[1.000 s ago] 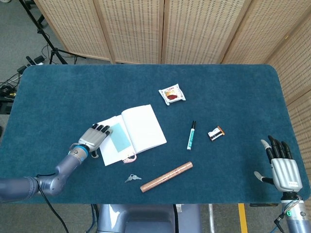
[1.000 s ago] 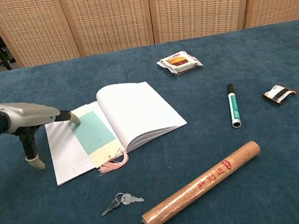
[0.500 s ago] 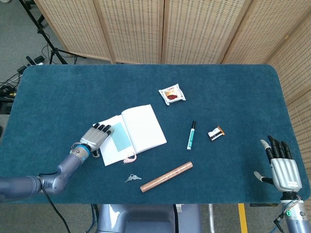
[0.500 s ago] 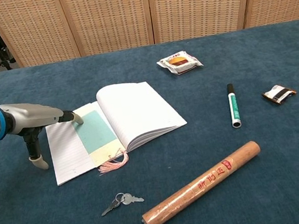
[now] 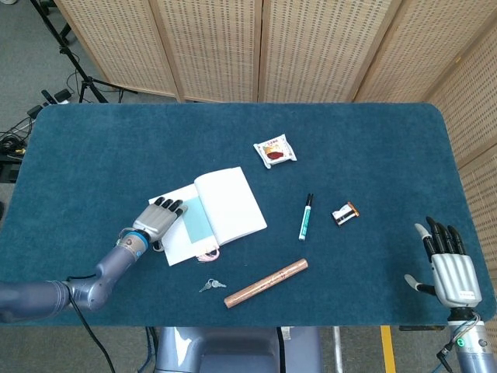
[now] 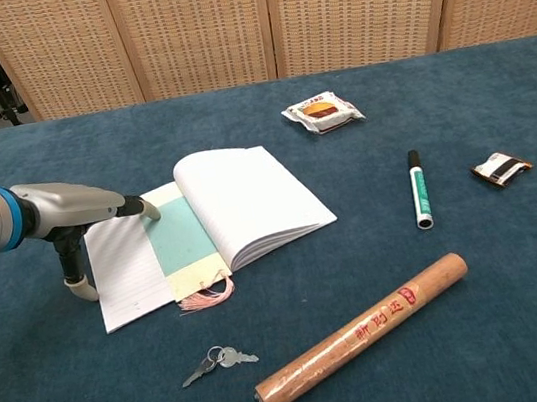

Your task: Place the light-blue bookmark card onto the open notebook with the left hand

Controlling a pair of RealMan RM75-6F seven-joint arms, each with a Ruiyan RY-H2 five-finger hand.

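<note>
Resting flat, fingers spread, your left robot hand touches the light-blue rectangular bookmark card already lying on the open white lined notebook, left of centre; next, lift clear without dragging it.

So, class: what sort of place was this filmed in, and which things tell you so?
Probably an indoor robot lab or test room: woven folding screens behind a blue cloth-covered table, with tripod legs and cables on the grey floor.

A blue counter in front of woven screens

The counter has a soft dark-blue top. Tan woven folding screens stand behind it, on a grey floor.
</note>
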